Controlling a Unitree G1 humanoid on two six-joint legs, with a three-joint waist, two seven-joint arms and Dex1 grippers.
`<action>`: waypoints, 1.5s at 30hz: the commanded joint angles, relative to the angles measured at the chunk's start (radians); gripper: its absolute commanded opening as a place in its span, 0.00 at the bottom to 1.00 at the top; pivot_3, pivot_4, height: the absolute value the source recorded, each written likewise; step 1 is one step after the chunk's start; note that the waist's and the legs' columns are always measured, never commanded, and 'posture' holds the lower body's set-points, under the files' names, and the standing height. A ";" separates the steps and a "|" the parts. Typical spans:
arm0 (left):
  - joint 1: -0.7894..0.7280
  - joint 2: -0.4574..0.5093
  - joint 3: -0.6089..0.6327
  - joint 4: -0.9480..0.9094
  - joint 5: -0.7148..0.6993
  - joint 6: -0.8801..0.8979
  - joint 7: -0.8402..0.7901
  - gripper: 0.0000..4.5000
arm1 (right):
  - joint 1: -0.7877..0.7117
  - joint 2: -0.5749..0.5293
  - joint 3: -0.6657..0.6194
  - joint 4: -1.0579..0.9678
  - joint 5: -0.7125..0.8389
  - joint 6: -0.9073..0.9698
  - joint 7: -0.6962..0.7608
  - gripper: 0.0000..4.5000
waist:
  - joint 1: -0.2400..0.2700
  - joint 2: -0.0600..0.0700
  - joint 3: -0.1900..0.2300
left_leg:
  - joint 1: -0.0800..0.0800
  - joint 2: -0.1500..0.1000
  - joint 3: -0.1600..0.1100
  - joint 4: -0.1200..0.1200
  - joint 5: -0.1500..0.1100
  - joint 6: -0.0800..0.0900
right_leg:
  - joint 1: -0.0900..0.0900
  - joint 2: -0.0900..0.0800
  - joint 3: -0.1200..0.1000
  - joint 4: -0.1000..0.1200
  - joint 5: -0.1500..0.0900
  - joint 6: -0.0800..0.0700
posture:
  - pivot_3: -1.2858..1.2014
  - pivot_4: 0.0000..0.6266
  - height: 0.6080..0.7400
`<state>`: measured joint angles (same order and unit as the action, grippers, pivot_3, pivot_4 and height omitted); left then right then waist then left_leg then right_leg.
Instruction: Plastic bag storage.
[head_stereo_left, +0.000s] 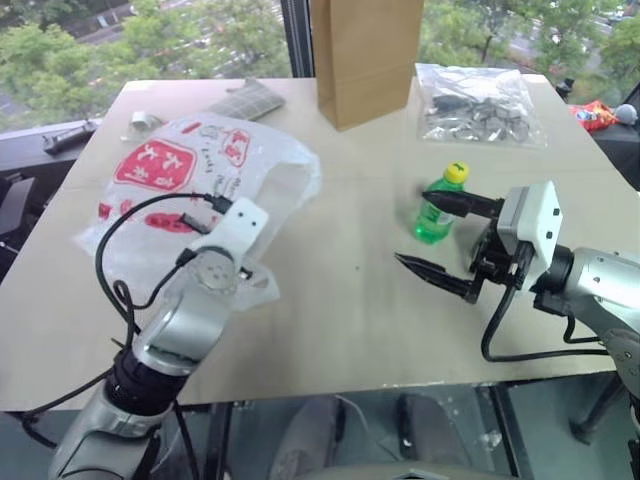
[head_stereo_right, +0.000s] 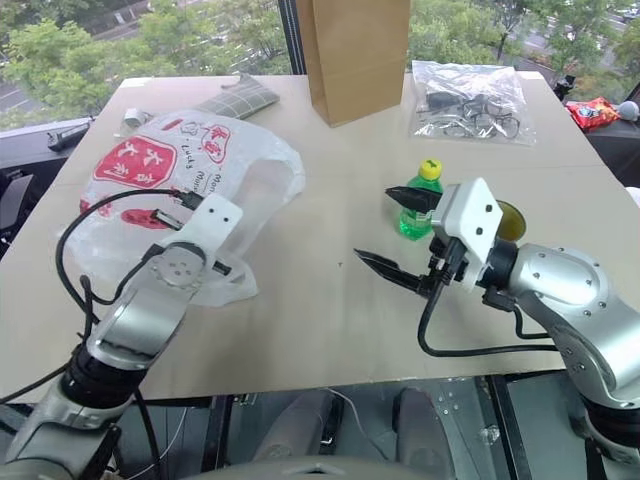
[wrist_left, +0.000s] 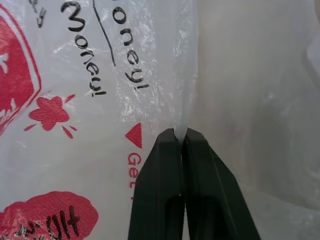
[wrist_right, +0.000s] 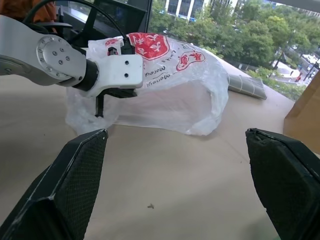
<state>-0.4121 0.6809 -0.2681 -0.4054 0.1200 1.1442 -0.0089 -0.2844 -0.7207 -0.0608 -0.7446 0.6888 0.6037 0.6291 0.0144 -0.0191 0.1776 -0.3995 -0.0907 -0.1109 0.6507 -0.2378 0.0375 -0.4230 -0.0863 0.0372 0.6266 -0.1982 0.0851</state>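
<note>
Large crinkly translucent white plastic bag (head_stereo_left: 215, 170) with red printed panels and black lettering lying on the left half of the light wooden table (head_stereo_left: 340, 320), puffed up, its mouth toward the right. Left gripper (wrist_left: 181, 137) at the near edge of the bag, black fingers pressed together and pinching a thin fold of the film (fold visible rising from between the tips in the left wrist view). Left arm's white wrist housing overlapping the bag's near right corner in the head views.

Right gripper (head_stereo_left: 432, 235) held above the table on the right, well apart from the bag, fingers spread wide with nothing between them. Small green plastic bottle with yellow cap (head_stereo_left: 441, 206) standing upright just behind that gripper.

Tall brown paper bag (head_stereo_left: 365, 55) upright at the far edge, centre. Clear packet of dark small items (head_stereo_left: 475, 105) lying flat to its right. Grey ribbed flat piece (head_stereo_left: 245, 98) at the far side, beyond the plastic bag (material cannot be told).
</note>
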 joint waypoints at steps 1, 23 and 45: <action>-0.020 -0.006 0.091 -0.016 0.028 -0.086 -0.009 0.01 | -0.006 -0.002 -0.034 -0.036 0.008 -0.005 -0.018 1.00 | -0.002 0.000 0.000 | 0.000 0.000 0.000 0.000 0.000 0.000 | 0.000 0.000 0.000 0.000 0.000 0.000 | 0.52 0.24 1.00; -0.174 -0.036 0.487 -0.088 -0.286 -0.153 -0.299 0.01 | -0.317 0.238 0.017 0.321 -0.255 0.413 -0.467 1.00 | -0.003 0.000 -0.001 | 0.000 -0.002 0.000 0.000 0.001 0.000 | -0.001 0.000 0.001 0.001 0.001 -0.001 | 0.52 0.24 1.00; -0.249 -0.112 0.595 -0.160 -0.551 -0.021 -0.340 0.00 | -0.522 0.692 -0.110 0.388 -0.010 0.406 -0.511 0.28 | -0.047 0.000 0.000 | -0.002 -0.001 0.003 0.000 0.001 0.000 | -0.010 0.001 0.005 0.011 0.001 -0.002 | 0.52 0.24 1.00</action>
<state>-0.6296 0.5702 0.2857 -0.5299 -0.4090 1.1142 -0.3608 -0.7649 -0.0587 -0.1327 -0.3563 0.6401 1.0590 0.1356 -0.0329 -0.0186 0.1774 -0.4016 -0.0919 -0.1074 0.6508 -0.2367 0.0374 -0.4327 -0.0858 0.0424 0.6376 -0.1975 0.0835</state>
